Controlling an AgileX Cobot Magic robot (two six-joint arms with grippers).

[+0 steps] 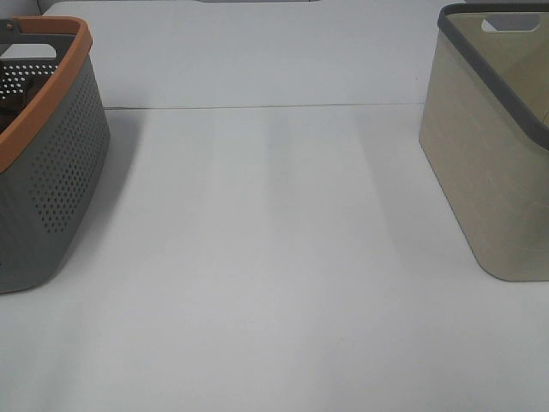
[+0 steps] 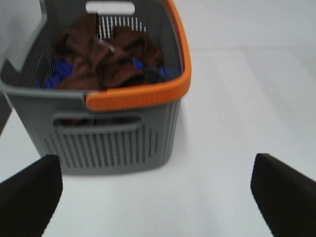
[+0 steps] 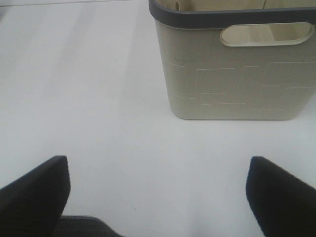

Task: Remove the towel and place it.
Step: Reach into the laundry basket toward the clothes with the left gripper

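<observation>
The towel (image 2: 106, 61) lies crumpled inside the grey basket (image 2: 118, 143), with a blue cloth (image 2: 55, 76) showing at its edges. That basket, rimmed in orange, stands at the left side of the table (image 1: 274, 275). A beige basket (image 1: 485, 172) stands at the right, well apart from it. The left gripper (image 2: 157, 190) hangs over the table near the grey basket, spread wide and empty. The right gripper (image 3: 157, 190) faces the beige basket, also wide and empty.
</observation>
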